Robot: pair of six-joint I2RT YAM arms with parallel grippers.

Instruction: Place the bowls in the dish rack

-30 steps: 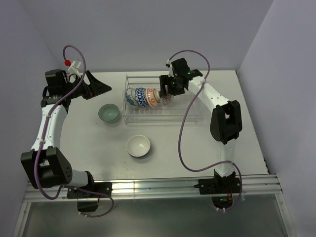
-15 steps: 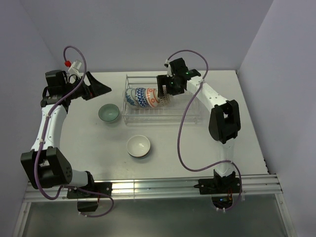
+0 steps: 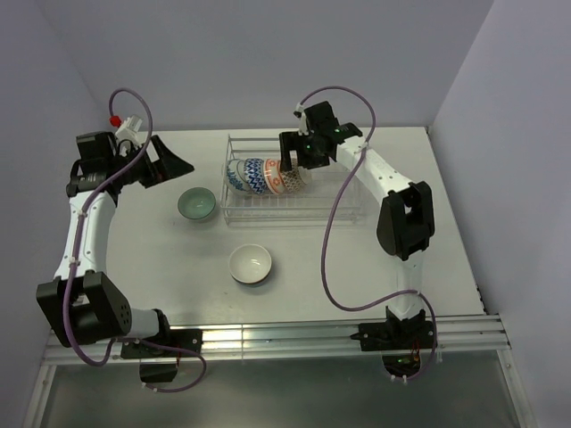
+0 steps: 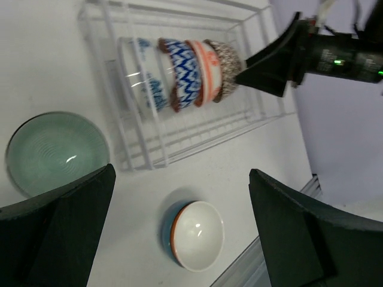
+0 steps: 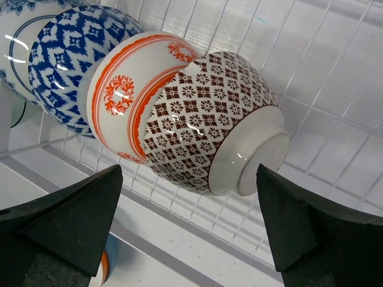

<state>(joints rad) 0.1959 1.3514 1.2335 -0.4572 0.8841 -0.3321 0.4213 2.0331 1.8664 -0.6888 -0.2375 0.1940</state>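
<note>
The clear wire dish rack (image 3: 343,203) stands at the back middle of the table. Four bowls lie on their sides in its left half, packed in a row: a white one with blue marks (image 4: 142,78), a blue-and-white one (image 4: 182,75), an orange-red patterned one (image 5: 122,89) and a grey-brown patterned one (image 5: 209,119). My right gripper (image 3: 287,162) is open over the rack, its jaws on either side of the grey-brown bowl's body, touching nothing (image 5: 190,173). My left gripper (image 3: 181,164) is open and empty, high above the table left of the rack (image 4: 181,176).
A green-glazed bowl (image 3: 196,203) sits upright on the table left of the rack. A bowl white inside, with a blue and orange outside (image 3: 250,264), sits upright nearer the front. The rack's right half (image 3: 343,183) holds nothing.
My right gripper has shifted left along the rack, and the grey-brown bowl now lies tight against the orange-red one. My left gripper has drawn back a little to the left.
</note>
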